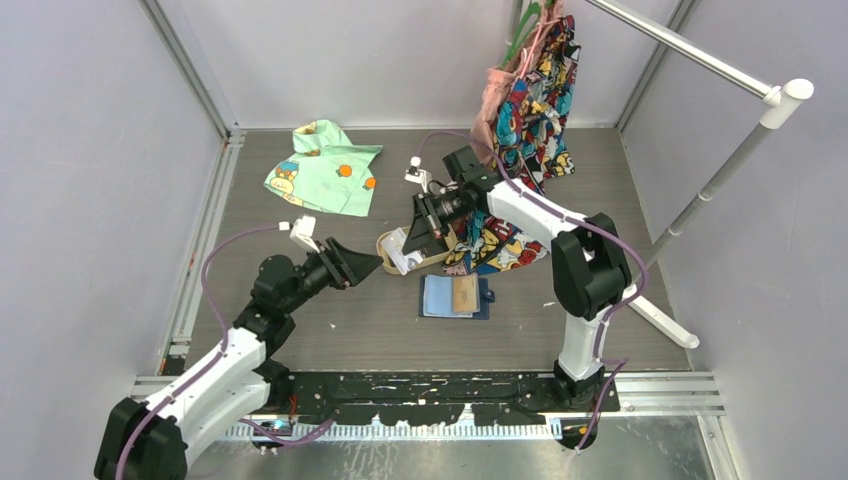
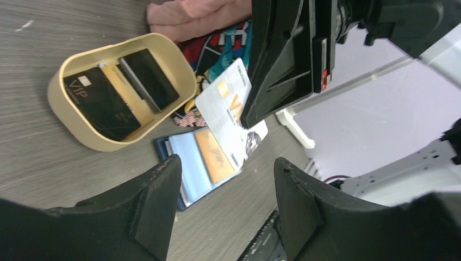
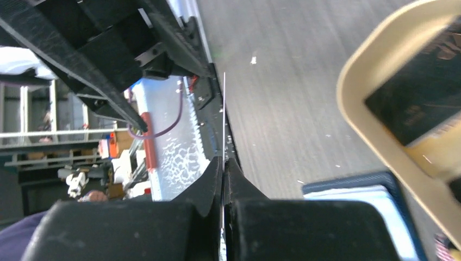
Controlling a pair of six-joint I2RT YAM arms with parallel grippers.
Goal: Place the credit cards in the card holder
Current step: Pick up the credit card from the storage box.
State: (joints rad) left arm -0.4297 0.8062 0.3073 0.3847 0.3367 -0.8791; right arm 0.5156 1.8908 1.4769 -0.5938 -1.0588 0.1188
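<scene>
A grey wood-grain tabletop (image 1: 300, 330) sits boxed in by plain pale-grey walls (image 1: 90, 150) — aluminium posts (image 1: 190, 65) run up the back corners. On the right stands a white tube rack (image 1: 718, 178), with a comic-print cloth (image 1: 540, 100) hanging near it at the back, and a green printed cloth (image 1: 325, 165) lies back left. The light is even and soft.

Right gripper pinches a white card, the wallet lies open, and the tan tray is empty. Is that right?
Not empty: the left wrist view shows black cards and a gold card in the tan tray. The right gripper does pinch the white card; the wallet lies open.
</scene>
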